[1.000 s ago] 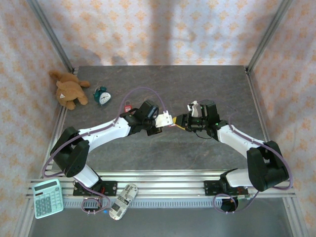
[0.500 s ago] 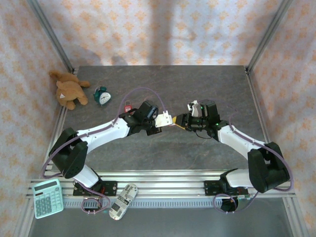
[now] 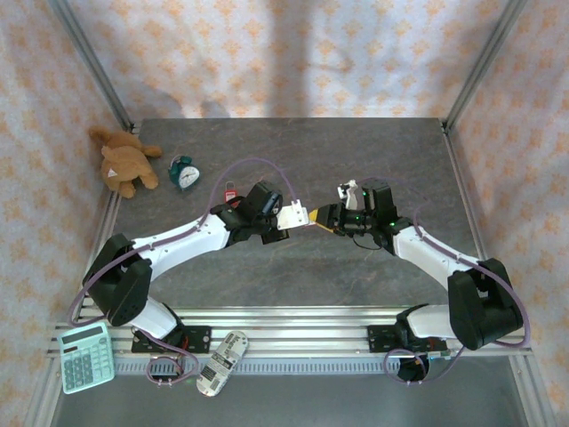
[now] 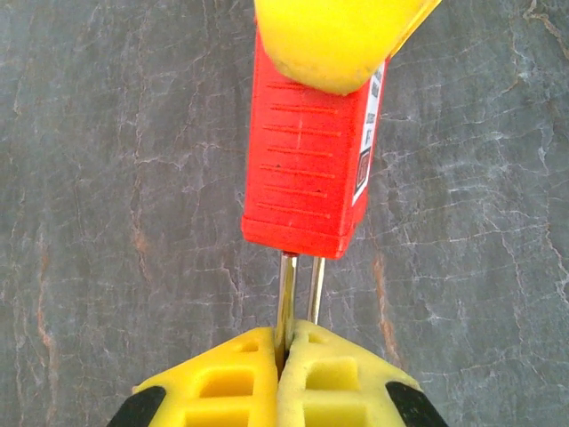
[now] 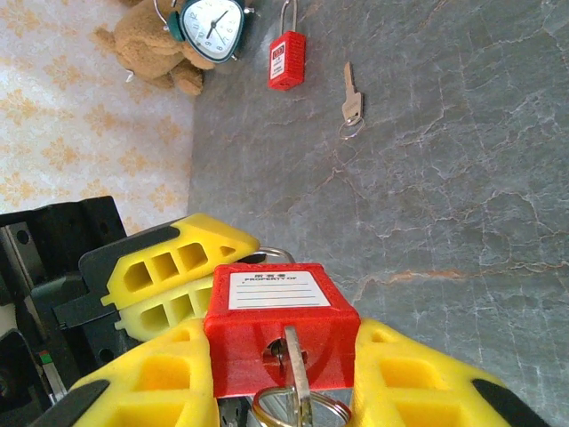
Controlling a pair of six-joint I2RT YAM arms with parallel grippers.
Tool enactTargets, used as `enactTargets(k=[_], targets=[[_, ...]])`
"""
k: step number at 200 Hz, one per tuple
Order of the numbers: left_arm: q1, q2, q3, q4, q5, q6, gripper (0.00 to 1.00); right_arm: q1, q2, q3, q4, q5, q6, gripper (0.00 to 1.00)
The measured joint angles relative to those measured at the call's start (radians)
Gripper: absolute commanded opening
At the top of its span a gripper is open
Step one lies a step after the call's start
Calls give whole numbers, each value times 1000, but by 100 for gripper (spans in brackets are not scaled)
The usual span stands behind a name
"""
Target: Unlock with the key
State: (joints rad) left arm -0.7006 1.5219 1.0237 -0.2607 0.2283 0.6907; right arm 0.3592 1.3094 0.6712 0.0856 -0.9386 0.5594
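A red padlock (image 5: pixel 280 342) hangs above the table between my two grippers. In the right wrist view my right gripper (image 5: pixel 283 360) is shut on the padlock's body, one yellow finger on each side. A key (image 5: pixel 298 382) on a ring sticks out of its keyhole. In the left wrist view the padlock (image 4: pixel 307 169) points away, and my left gripper (image 4: pixel 283 360) is shut on its steel shackle (image 4: pixel 286 298). From above, the left gripper (image 3: pixel 296 216) and right gripper (image 3: pixel 327 216) meet near the table's middle.
A second red padlock (image 5: pixel 286 60) and a loose key (image 5: pixel 351 105) lie on the grey table (image 3: pixel 293 142) behind the left arm. A teddy bear (image 3: pixel 124 160) and a green alarm clock (image 3: pixel 185 173) sit far left. A calculator (image 3: pixel 86 356) and a remote (image 3: pixel 222 363) lie at the near edge.
The left arm's elbow has drifted slightly left. Both grippers keep their holds in the same place.
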Motion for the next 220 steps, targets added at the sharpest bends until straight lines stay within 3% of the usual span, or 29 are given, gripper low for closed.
enactTargets(k=[28,51,99,122,141,194,220], targets=[[0,-5,0,0,-5,6,0,0,-5,0,2,0,0,23],[0,-8,0,0,-11,4,20,0,-5,0,9,-2,2,23],[14,-37,11,-47,-83,-92,43,-27,-5,0,6,45,16,22],[-1,-95,-1,-21,-118,-122,46,-27,-2,0,9,51,24,22],[-34,-141,-36,53,-187,-141,58,-27,5,0,13,54,35,22],[-185,-93,-167,349,-514,-132,52,-27,11,0,25,74,73,22],[-232,-72,-262,549,-612,-87,67,-27,11,0,26,95,91,22]])
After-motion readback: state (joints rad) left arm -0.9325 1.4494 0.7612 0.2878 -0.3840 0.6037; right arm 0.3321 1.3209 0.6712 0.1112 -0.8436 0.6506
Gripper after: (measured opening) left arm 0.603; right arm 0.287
